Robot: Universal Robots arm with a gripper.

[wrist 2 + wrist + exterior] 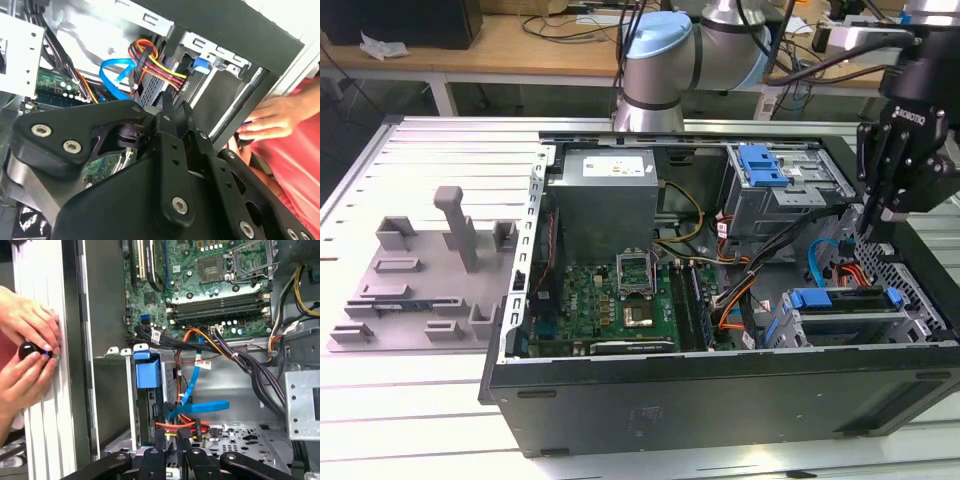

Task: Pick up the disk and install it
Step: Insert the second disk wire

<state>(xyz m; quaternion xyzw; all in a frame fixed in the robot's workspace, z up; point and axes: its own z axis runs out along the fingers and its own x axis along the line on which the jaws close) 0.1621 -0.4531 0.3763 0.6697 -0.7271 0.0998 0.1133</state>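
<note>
open computer case [620, 400] | green motherboard [605, 295] | grey power supply [605, 195] | grey fixture plate [410, 280]

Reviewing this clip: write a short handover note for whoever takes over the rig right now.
Gripper: part open, holding nothing, above the cables beside the drive bay.
Disk: in the lower bay of the open computer case, blue bracket showing.
Done: disk is in the bay.
Left: cannot tell whether it is fully seated.
Note: a person's hands are at the case edge.
</note>
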